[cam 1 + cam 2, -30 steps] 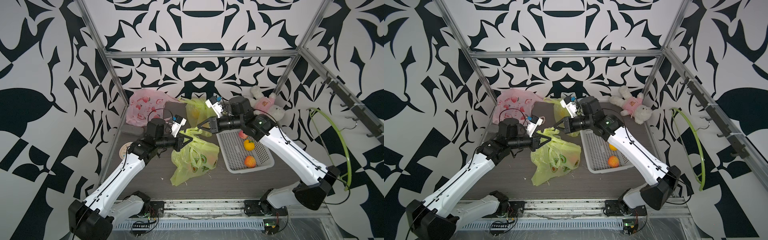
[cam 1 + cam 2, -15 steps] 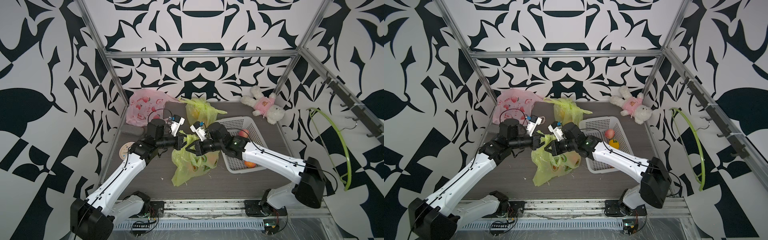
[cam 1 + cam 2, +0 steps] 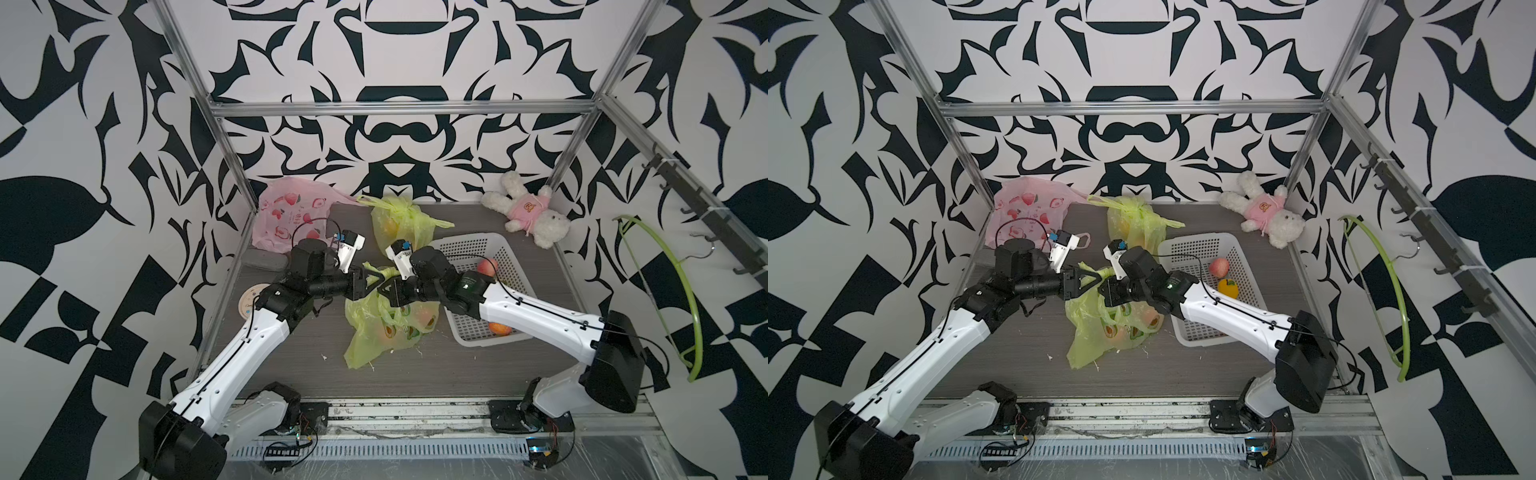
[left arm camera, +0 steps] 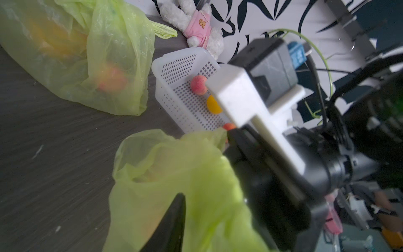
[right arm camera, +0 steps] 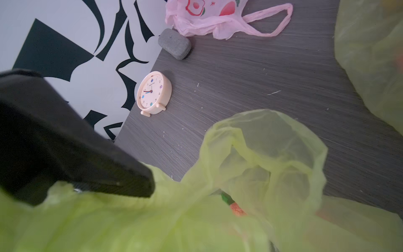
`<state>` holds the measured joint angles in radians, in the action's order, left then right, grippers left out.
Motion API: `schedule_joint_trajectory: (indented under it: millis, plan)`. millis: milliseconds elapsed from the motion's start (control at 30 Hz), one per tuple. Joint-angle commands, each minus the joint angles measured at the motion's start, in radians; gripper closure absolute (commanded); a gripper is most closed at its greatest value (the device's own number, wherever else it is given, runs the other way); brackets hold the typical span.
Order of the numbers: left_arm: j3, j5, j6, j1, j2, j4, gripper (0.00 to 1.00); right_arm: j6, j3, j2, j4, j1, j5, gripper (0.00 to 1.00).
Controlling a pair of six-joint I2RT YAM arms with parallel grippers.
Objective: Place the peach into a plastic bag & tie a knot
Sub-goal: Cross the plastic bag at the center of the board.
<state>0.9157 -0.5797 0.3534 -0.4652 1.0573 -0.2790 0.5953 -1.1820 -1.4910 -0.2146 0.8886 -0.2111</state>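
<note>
Tabletop (image 3: pixel 457 374), basket (image 3: pixel 469 249) beside green bag (image 3: pixel 374 332); left jaws apart, right jaws tight on it.

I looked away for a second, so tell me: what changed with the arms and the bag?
The right gripper swung down and forward to meet the left gripper, then shut on the bag. The left gripper opened, letting go. Bag body and basket stayed put.

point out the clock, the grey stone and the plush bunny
clock (image 5: pixel 151 92): right wrist view, on its dial.
grey stone (image 5: pixel 174 43): right wrist view, on its upper face.
plush bunny (image 3: pixel 528 209): in a top view, on its pink shirt.
</note>
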Motion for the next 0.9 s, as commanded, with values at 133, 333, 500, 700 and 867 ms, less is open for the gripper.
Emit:
schedule_joint_trajectory:
  millis: [133, 333, 500, 700, 867]
  plan:
    - [0.005, 0.003, -0.021, -0.003, -0.017, -0.04, 0.41, -0.008, -0.017, 0.025, 0.018, -0.008, -0.022, 1.0]
    - [0.018, 0.038, -0.009, -0.004, 0.014, -0.028, 0.43, -0.008, -0.011, 0.019, 0.043, -0.006, -0.105, 1.0]
    - [0.044, 0.048, 0.005, -0.003, 0.044, -0.014, 0.55, -0.012, 0.005, 0.021, 0.045, -0.006, -0.133, 1.0]
    - [0.063, 0.045, 0.003, -0.003, 0.071, -0.024, 0.79, -0.039, 0.001, 0.038, 0.012, -0.005, -0.146, 1.0]
    - [0.065, 0.038, -0.013, -0.003, 0.063, -0.029, 1.0, -0.08, 0.011, 0.097, -0.063, -0.018, -0.118, 1.0]
